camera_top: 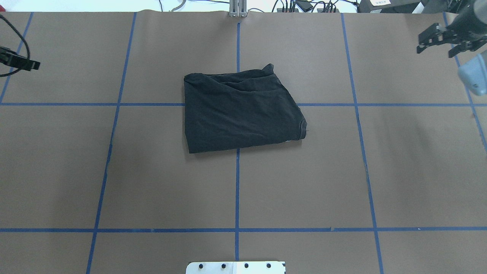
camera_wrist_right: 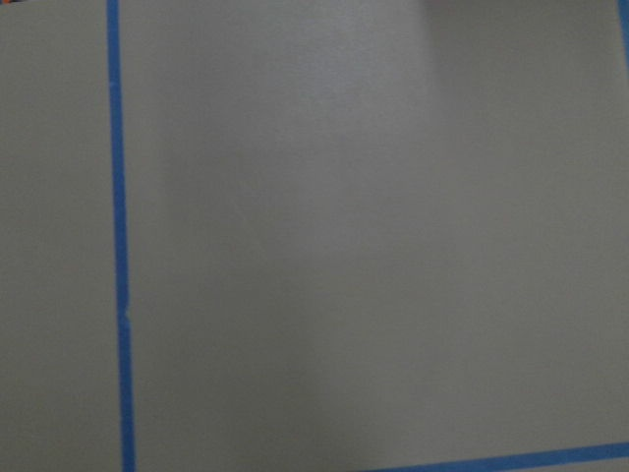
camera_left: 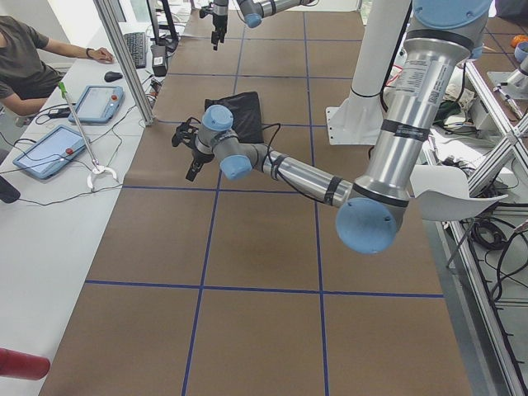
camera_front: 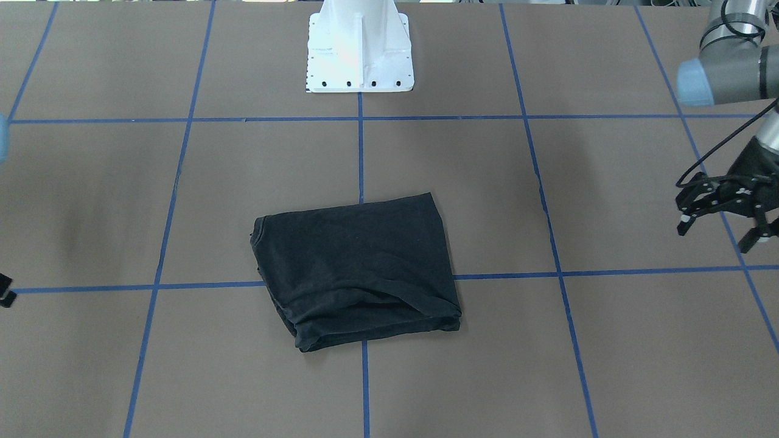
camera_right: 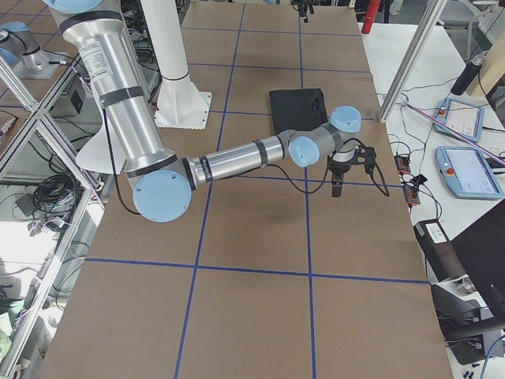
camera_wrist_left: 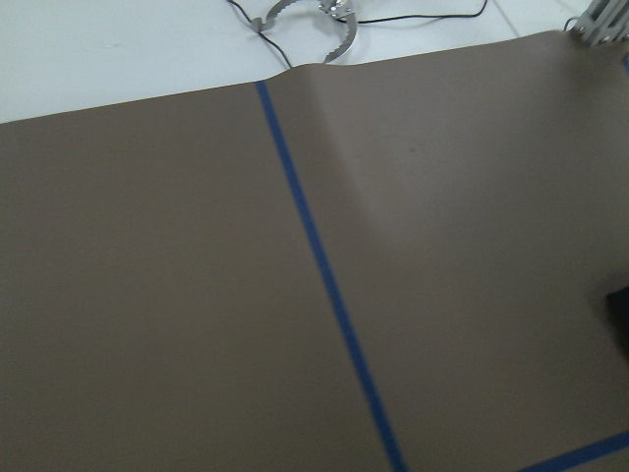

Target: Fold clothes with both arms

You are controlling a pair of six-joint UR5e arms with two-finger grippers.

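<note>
The black T-shirt [camera_front: 359,267] lies folded into a compact rectangle at the middle of the brown table; its logo print is hidden. It also shows in the overhead view [camera_top: 239,110] and both side views [camera_left: 239,111] [camera_right: 298,106]. My left gripper [camera_front: 718,233] is open and empty, hovering far off the shirt toward my left table end. In the overhead view only its edge [camera_top: 19,62] shows. My right gripper [camera_top: 436,50] is open and empty near the far right corner, well away from the shirt. Both wrist views show mostly bare table and blue tape.
The white base plate [camera_front: 359,55] stands on the robot's side of the shirt. Blue tape lines [camera_top: 237,190] grid the table. A seated operator [camera_left: 25,58] and tablets [camera_left: 49,153] are on the bench beyond the far edge.
</note>
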